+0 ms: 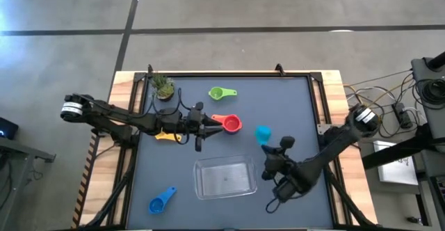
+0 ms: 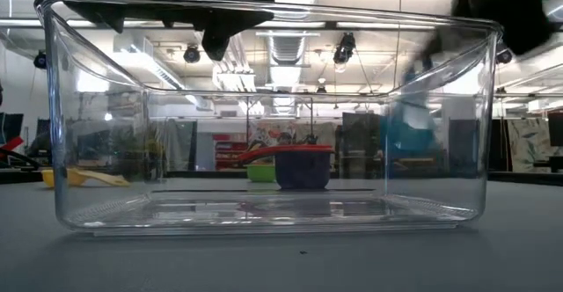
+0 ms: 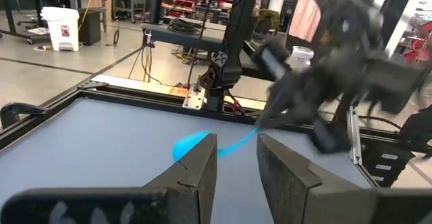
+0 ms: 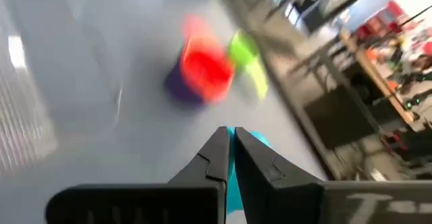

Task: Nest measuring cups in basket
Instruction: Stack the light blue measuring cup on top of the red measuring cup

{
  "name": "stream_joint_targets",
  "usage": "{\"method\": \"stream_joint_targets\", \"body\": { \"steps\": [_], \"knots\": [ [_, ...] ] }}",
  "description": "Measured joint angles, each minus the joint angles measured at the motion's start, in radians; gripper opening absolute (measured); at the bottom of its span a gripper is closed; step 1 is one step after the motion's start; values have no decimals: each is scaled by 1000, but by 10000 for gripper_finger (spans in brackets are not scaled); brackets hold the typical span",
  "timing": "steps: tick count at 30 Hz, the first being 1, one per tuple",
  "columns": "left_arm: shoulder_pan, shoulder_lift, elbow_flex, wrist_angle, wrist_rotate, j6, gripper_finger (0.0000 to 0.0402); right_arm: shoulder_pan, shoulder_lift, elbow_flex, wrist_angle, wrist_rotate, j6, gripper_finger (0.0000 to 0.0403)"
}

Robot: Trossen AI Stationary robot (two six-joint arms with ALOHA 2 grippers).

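we judge the step in hand to be the pickup of the teal measuring cup (image 1: pixel 263 134): our right gripper (image 1: pixel 272 156) has its fingers pressed together on what looks like the cup's flat handle, a sliver of teal showing between them in the right wrist view, with the cup just beyond the far right corner of the clear basket (image 1: pixel 224 177). the basket looks bare inside, so nesting has not started there. next we would need to carry the cup over the near wall of the basket and set it down bowl up. our right arm reaches in from the right edge of the table, elbow bent, wrist low beside the basket. our left gripper (image 1: pixel 200 125) hangs stretched across the middle of the table, its fingers parted a little and empty, next to the red cup (image 1: pixel 230 124) that sits in a purple one; the yellow cup (image 1: pixel 167 136), green cup (image 1: pixel 218 93) and blue cup (image 1: pixel 160 201) lie loose on the mat.
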Motion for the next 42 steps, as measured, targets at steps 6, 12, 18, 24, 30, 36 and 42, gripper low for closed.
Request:
{"method": "stream_joint_targets", "body": {
  "steps": [6, 12, 18, 24, 30, 36, 42],
  "knots": [
    [-1, 6, 0, 7, 7, 11, 89, 79, -92, 42, 53, 137, 28, 8],
    [-25, 68, 0, 80, 19, 113, 95, 95, -169, 19, 117, 165, 10, 8],
    [-28, 173, 76, 91, 21, 150, 119, 89, -214, 1, 186, 134, -60, 8],
    [-55, 293, 214, 88, 101, 182, 173, 59, -232, 5, 262, 65, -135, 8],
    [-80, 367, 391, -100, 122, 185, 224, 21, -233, 5, 357, 8, -234, 8],
    [-78, 451, 522, -265, 120, 143, 234, -5, -232, 5, 446, -29, -325, 8],
    [-76, 509, 574, -271, 158, 131, 220, -26, -232, -1, 483, -56, -363, 8]
  ]
}}
